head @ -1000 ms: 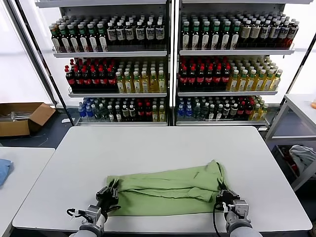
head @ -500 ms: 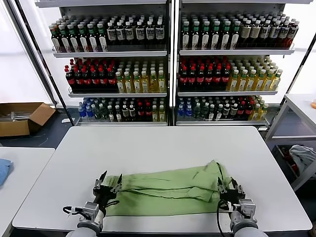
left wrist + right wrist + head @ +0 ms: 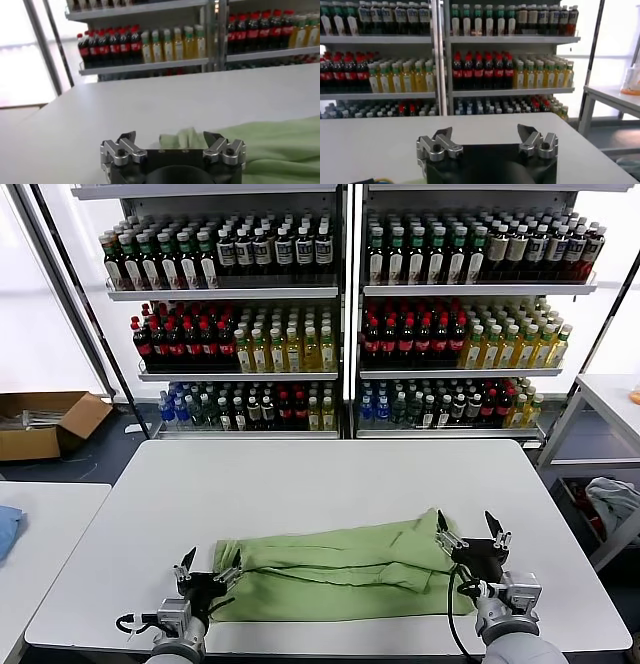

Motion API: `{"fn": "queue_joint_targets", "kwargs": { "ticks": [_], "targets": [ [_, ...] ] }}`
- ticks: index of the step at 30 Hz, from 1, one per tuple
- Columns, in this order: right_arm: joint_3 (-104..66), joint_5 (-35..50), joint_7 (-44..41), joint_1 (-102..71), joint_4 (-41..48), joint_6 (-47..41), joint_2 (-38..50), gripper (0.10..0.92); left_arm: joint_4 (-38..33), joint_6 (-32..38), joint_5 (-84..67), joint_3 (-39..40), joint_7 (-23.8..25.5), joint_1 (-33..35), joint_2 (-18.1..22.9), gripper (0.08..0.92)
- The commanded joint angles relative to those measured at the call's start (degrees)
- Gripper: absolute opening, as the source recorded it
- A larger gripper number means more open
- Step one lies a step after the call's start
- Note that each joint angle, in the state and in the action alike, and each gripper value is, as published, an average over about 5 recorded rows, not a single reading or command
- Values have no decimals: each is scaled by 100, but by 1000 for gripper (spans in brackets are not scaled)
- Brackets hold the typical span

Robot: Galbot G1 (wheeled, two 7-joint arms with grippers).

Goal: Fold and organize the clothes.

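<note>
The light green polo shirt (image 3: 345,564) lies folded into a long band near the front edge of the white table (image 3: 320,484). Its collar, buttons and print are hidden. My left gripper (image 3: 208,568) is open and empty, just off the shirt's left end. In the left wrist view the left gripper (image 3: 171,139) is open with the shirt (image 3: 270,145) lying just beyond the fingertips. My right gripper (image 3: 470,534) is open and empty, raised above the shirt's right end. The right wrist view shows the right gripper (image 3: 485,133) open over bare table, with no cloth between its fingers.
Shelves of bottles (image 3: 340,314) stand behind the table. A cardboard box (image 3: 45,422) sits on the floor at the far left. A blue cloth (image 3: 8,529) lies on a side table at the left. A grey-white cloth bundle (image 3: 612,499) lies at the right.
Both grippers opened and let go of the shirt's ends. The left gripper drew back off the left end. The right gripper lifted up and away from the right end.
</note>
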State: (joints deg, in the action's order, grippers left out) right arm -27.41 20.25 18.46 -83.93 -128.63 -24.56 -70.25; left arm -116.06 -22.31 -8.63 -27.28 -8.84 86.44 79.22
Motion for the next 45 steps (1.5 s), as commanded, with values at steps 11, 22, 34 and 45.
{"fn": "queue_joint_targets", "kwargs": {
  "ticks": [11, 22, 34, 45],
  "targets": [
    [101, 14, -14, 146, -63, 15, 27, 823, 286, -187, -621, -11, -40, 104, 254, 765],
    [82, 46, -9, 338, 63, -1, 48, 823, 402, -61, -577, -38, 102, 96, 229, 454],
    [191, 56, 35, 620, 123, -111, 101, 823, 336, 278, -259, -1174, 218, 0, -493, 127],
    [475, 54, 90, 895, 126, -180, 47, 823, 1288, 320, -1215, -4309, 455, -22, -3370, 107]
  ]
}}
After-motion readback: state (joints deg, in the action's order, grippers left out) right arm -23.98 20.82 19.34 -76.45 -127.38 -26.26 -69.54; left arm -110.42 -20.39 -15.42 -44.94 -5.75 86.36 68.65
